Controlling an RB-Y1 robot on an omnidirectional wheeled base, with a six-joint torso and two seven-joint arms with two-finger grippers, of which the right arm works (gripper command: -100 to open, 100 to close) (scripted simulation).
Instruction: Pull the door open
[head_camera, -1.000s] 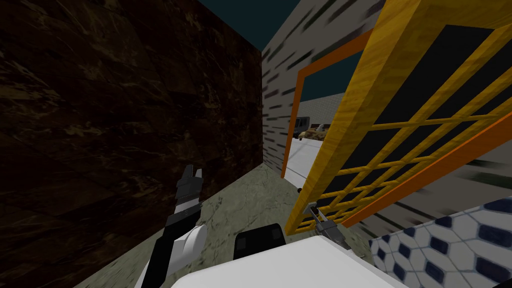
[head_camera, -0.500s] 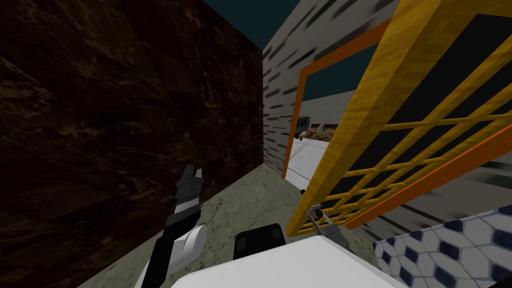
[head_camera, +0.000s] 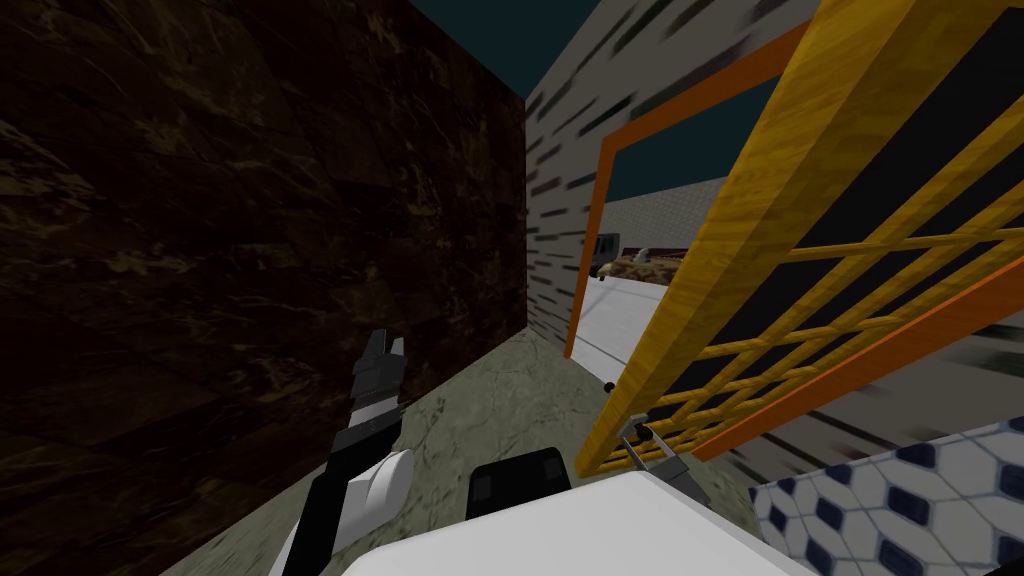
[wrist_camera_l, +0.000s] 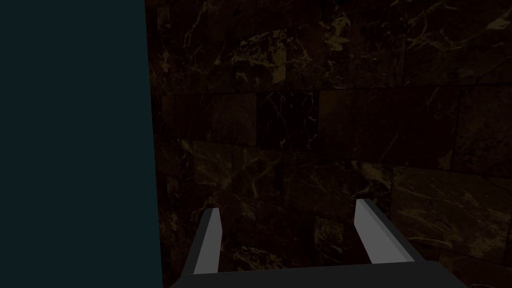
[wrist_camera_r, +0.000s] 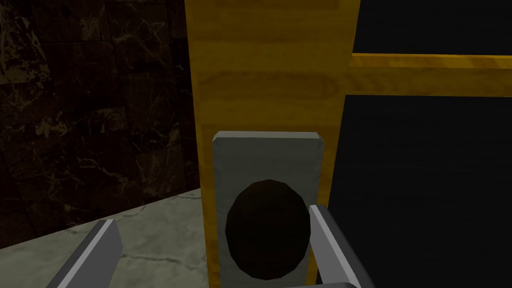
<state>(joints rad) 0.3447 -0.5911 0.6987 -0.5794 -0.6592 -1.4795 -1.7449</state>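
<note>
Door (head_camera: 720, 250), yellow wood with lattice bars, stands partly swung out of its orange frame (head_camera: 585, 270). The pull looks underway, not finished. Right gripper (wrist_camera_r: 211, 215) is spread around the dark knob (wrist_camera_r: 267, 230), one finger just beside it, not clamped. Left gripper (wrist_camera_l: 287, 206) hangs spread and empty, well away from the frame. No writing is visible.

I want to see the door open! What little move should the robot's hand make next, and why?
Probably shut the right gripper on the knob. Its fingers stand open with the knob between them, close against one finger, so nothing grips the door yet.
</note>
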